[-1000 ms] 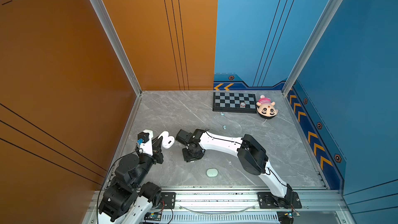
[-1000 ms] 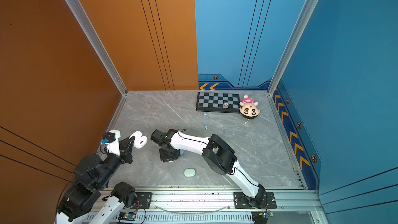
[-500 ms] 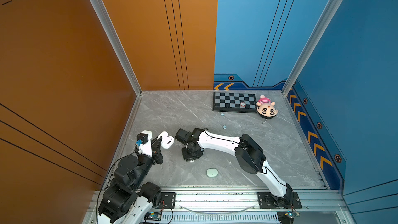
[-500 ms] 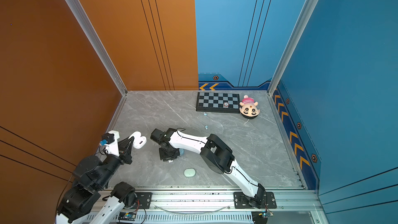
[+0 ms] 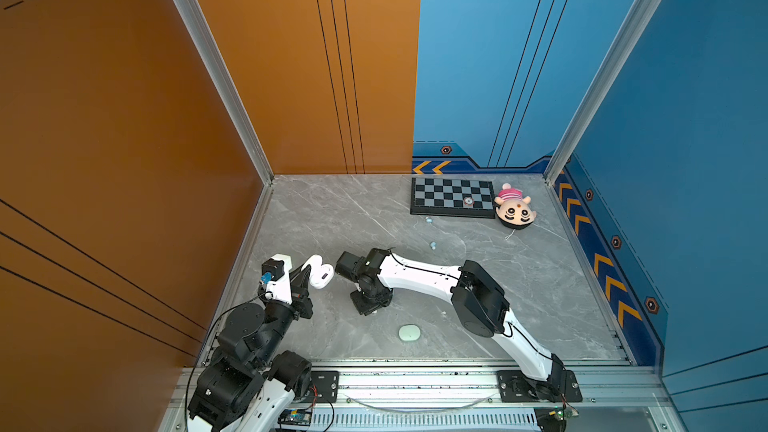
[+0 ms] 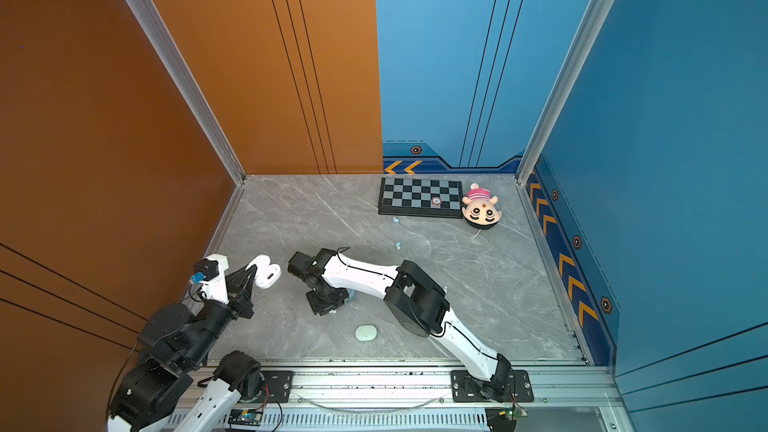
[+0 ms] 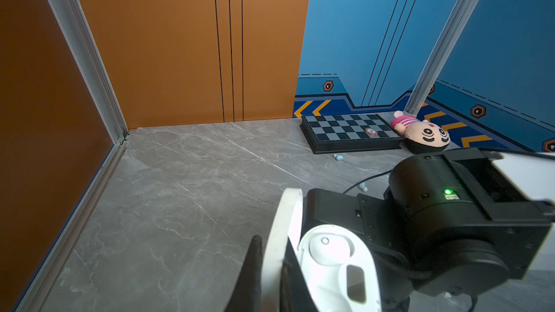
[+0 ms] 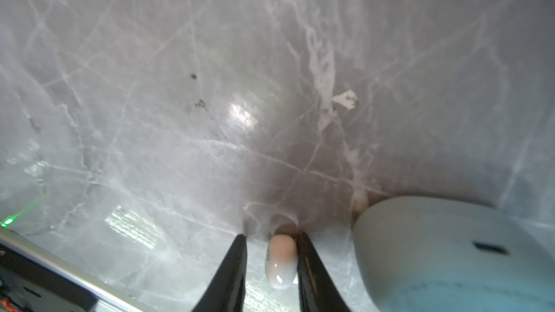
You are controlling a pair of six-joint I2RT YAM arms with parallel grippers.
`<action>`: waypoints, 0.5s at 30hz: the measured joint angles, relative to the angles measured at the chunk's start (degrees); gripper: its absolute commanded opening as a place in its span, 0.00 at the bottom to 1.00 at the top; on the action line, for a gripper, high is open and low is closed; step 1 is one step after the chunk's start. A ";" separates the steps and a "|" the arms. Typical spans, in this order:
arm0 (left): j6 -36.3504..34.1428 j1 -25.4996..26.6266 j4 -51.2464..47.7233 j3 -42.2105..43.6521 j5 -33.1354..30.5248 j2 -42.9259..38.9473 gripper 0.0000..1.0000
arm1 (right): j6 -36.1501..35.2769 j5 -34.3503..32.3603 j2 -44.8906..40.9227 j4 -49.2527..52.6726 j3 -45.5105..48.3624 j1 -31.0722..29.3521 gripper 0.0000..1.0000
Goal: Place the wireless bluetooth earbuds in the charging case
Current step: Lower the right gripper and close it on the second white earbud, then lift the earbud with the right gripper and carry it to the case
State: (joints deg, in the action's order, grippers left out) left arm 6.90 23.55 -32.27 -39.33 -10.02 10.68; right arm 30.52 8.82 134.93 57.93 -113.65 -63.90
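My left gripper [image 7: 271, 268] is shut on the raised lid of an open white charging case [image 7: 330, 265], held well above the table at the left [image 5: 320, 274]. One of its wells holds an earbud, the other is empty. My right gripper [image 8: 271, 235] points down at the table [image 5: 368, 305], open, its jaws either side of a white earbud [image 8: 280, 261]. The earbud lies against one finger, with a gap to the other. Two pale blue earbuds [image 5: 433, 245] [image 5: 428, 220] lie further back on the table.
A pale blue case [image 8: 450, 250] sits right beside my right gripper. A mint green closed case [image 5: 409, 332] lies near the front rail. At the back right are a chessboard [image 5: 451, 197] and a plush doll [image 5: 515, 211]. Walls close three sides.
The right arm has edged slightly to the left over the same spot. The left arm and the case it holds have not moved.
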 measured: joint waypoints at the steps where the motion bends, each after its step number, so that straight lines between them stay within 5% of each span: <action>1: -0.02 0.00 -0.11 0.00 -0.04 0.00 0.00 | -0.31 -0.37 0.15 0.31 -0.20 -0.13 0.26; 15: -0.22 0.02 -0.13 0.00 -0.04 1.60 0.00 | -1.14 -0.28 0.28 1.11 -0.50 0.66 0.12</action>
State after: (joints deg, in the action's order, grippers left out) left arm 6.68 23.57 -32.40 -39.33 -10.07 12.27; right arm 29.39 8.54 135.22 59.05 -114.15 -63.24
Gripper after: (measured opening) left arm 0.104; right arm 0.164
